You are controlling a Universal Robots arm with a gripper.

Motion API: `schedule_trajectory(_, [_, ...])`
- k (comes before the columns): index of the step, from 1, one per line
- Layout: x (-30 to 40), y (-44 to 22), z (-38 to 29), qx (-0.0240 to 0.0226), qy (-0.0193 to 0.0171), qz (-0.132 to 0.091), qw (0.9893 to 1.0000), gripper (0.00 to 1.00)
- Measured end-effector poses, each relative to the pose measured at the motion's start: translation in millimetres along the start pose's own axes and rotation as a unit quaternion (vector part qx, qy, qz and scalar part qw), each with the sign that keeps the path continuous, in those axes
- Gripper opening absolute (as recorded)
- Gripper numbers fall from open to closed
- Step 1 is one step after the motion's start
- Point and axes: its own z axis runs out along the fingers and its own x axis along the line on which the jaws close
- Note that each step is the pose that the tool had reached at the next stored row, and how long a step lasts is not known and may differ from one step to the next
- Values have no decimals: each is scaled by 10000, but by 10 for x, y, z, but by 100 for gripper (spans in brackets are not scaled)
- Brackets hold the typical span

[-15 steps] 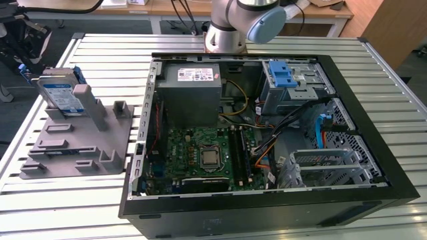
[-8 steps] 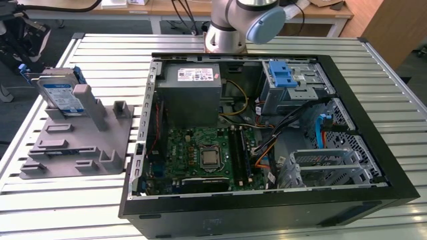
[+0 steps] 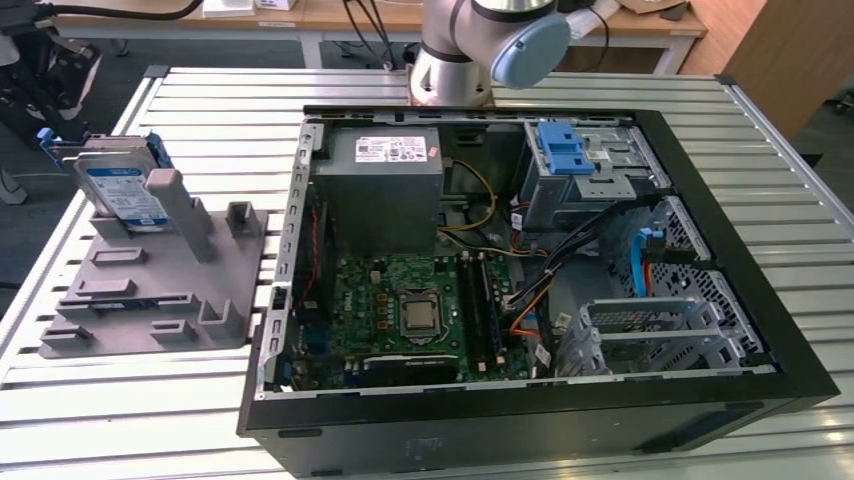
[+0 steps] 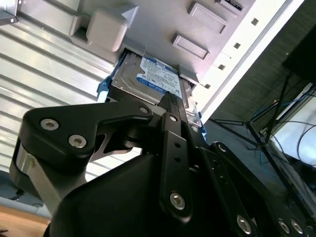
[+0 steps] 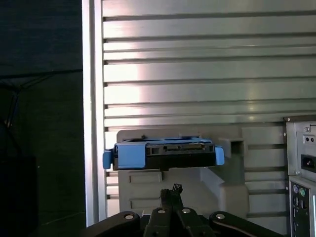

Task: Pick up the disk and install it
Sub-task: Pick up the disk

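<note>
The flat silver disk point(image 3: 118, 190) point(image 4: 153, 74) point(image 5: 165, 153) with blue plastic side rails is held upright in a grey plastic fixture point(image 3: 160, 290) at the slatted metal table's point(image 3: 200, 110) edge on the exterior view's left. In both wrist views the black gripper point(image 4: 165, 98) point(image 5: 173, 190) is seen near it, jaws closed and empty.

Robotics lab, slatted aluminium bench point(image 3: 200, 110), opened computer case point(image 3: 534, 425), desks point(image 3: 347, 15) behind

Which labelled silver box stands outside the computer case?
The disk, upright in the grey holder; the power supply sits inside the case.
</note>
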Motion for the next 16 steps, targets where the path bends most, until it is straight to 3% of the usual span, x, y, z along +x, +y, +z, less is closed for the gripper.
schedule_trajectory(3, [0,0,5,1,12,-274,9996,11])
schedule_trajectory(6, [-1,0,10,3,23,-546,9985,11])
schedule_trajectory(9, [0,0,17,3,33,-815,9967,11])
schedule_trajectory(14, [1,-1,25,5,51,-1236,9923,11])
schedule_trajectory(16, [1,-1,26,5,51,-1249,9922,11])
